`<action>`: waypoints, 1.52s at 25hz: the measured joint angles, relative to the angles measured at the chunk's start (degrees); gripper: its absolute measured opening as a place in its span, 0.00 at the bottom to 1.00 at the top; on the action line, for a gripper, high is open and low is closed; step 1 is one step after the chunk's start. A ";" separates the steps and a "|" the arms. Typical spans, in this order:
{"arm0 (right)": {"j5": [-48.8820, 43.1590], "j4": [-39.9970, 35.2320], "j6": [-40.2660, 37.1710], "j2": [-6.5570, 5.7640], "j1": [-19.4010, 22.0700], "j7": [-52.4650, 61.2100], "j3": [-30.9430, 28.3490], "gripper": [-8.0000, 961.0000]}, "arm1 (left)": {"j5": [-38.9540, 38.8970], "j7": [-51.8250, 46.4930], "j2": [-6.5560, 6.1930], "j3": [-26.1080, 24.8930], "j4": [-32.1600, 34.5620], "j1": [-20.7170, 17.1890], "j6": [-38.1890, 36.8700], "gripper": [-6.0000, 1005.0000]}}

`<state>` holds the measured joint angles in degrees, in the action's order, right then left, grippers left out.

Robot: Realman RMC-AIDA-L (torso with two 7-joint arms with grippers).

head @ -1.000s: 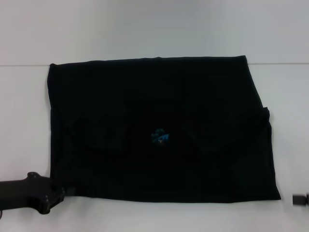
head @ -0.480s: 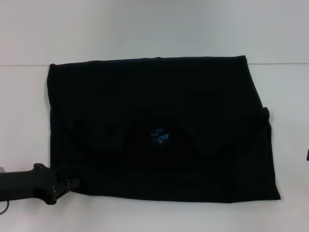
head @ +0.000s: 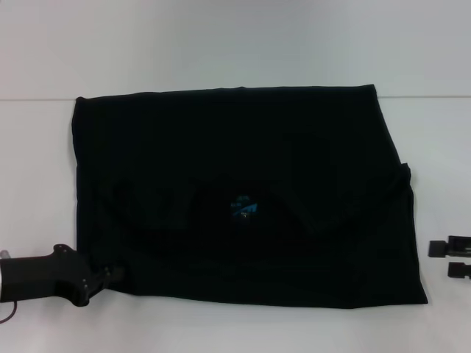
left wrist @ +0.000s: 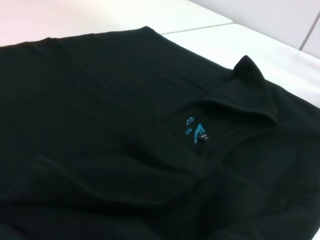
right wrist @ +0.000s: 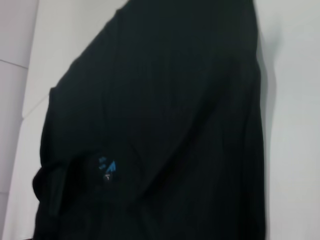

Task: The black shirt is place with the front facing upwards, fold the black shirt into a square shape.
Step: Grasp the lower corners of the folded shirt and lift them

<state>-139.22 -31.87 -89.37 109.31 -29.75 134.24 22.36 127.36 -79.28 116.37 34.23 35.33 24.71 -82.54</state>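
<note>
The black shirt (head: 243,195) is lying spread flat on the white desk (head: 235,44). The left gripper (head: 114,277) is being held low and level at its near left corner, jaws apparently closed on the hem, though this is poorly seen. The right gripper (head: 440,259) is being held beside the near right edge, jaws parted, apart from the cloth.
</note>
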 joint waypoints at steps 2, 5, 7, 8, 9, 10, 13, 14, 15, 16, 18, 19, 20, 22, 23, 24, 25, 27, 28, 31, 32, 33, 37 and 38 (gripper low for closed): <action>-0.02 0.01 0.52 0.34 -0.41 0.10 0.56 0.78 | 0.02 0.00 0.00 0.11 0.00 -0.01 0.32 0.02; -0.04 0.04 0.96 0.68 -0.90 0.12 0.72 0.91 | 0.01 0.00 0.00 0.27 0.01 0.01 0.56 0.02; -0.05 0.09 1.51 0.91 -1.15 0.13 1.20 0.91 | 0.02 0.01 0.02 0.30 0.01 0.10 0.70 0.02; -0.06 0.22 1.72 1.05 -1.29 0.15 1.56 0.91 | 0.02 0.01 0.04 0.31 0.01 0.15 0.74 0.02; -0.06 0.48 1.92 1.11 -1.45 0.17 1.82 0.91 | 0.02 0.00 0.06 0.31 0.01 0.19 0.77 0.02; -0.07 0.92 2.20 1.18 -1.66 0.19 2.17 0.91 | 0.02 0.00 0.07 0.29 0.00 0.22 0.79 0.02; -0.09 2.12 3.49 1.28 -2.21 0.18 3.03 0.91 | 0.02 0.00 0.08 0.20 0.01 0.24 0.81 0.02; -0.09 2.48 3.98 1.36 -2.41 0.10 3.34 0.91 | 0.03 0.00 0.09 0.20 0.01 0.25 0.83 0.02; -0.09 2.74 4.34 1.43 -2.57 0.01 3.56 0.91 | 0.03 0.01 0.09 0.23 0.01 0.25 0.88 0.02; -0.09 2.93 4.64 1.56 -2.77 -0.07 3.70 0.91 | 0.02 0.00 0.09 0.27 0.01 0.25 0.94 0.02; -0.09 3.04 5.02 1.89 -3.13 -0.21 3.85 0.90 | 0.02 0.00 0.09 0.30 0.01 0.25 1.10 0.02; -0.09 3.04 5.08 2.03 -3.23 -0.24 3.94 0.90 | 0.02 0.00 0.09 0.31 0.01 0.25 1.15 0.02; -0.06 3.04 5.17 2.20 -3.36 -0.28 4.05 0.89 | 0.02 0.01 0.09 0.31 0.01 0.25 1.16 0.02; 0.07 3.04 5.32 2.50 -3.57 -0.35 4.21 0.89 | 0.02 0.01 0.09 0.31 0.01 0.26 1.23 0.02; 0.14 3.04 5.34 2.62 -3.68 -0.39 4.23 0.89 | 0.01 0.00 0.09 0.31 0.01 0.26 1.29 0.02; 0.23 3.04 5.38 2.66 -3.76 -0.44 4.24 0.88 | 0.01 0.01 0.09 0.31 0.01 0.26 1.32 0.02; 0.26 3.04 5.51 2.75 -3.86 -0.48 4.24 0.88 | 0.01 0.00 0.09 0.31 0.01 0.26 1.34 0.02; 0.24 3.04 6.04 2.92 -4.01 -0.53 4.58 0.87 | -0.01 0.00 0.09 0.31 0.01 0.31 1.39 0.02; 0.20 3.05 6.41 2.99 -4.07 -0.49 5.07 0.87 | -0.01 0.00 0.09 0.31 0.01 0.36 1.40 0.02; 0.23 3.07 7.36 3.06 -4.00 -0.08 6.62 0.86 | -0.02 0.01 0.09 0.31 0.01 0.44 1.50 0.02; 0.28 3.08 7.52 3.08 -3.94 -0.02 6.69 0.86 | -0.02 0.00 0.09 0.31 0.01 0.44 1.56 0.02; 0.28 3.07 7.58 3.09 -3.92 0.01 6.71 0.86 | -0.02 0.00 0.09 0.30 0.01 0.44 1.65 0.02; 0.31 3.00 7.92 3.07 -3.71 0.11 6.73 0.85 | -0.02 0.00 0.09 0.31 0.00 0.50 1.79 0.02; 0.33 2.97 8.16 3.13 -3.72 0.10 6.94 0.85 | -0.02 0.00 0.09 0.31 0.01 0.54 1.81 0.02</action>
<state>-138.89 -28.90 -81.21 112.44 -33.47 134.34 29.30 127.35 -79.27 116.45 34.54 35.33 25.25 -80.73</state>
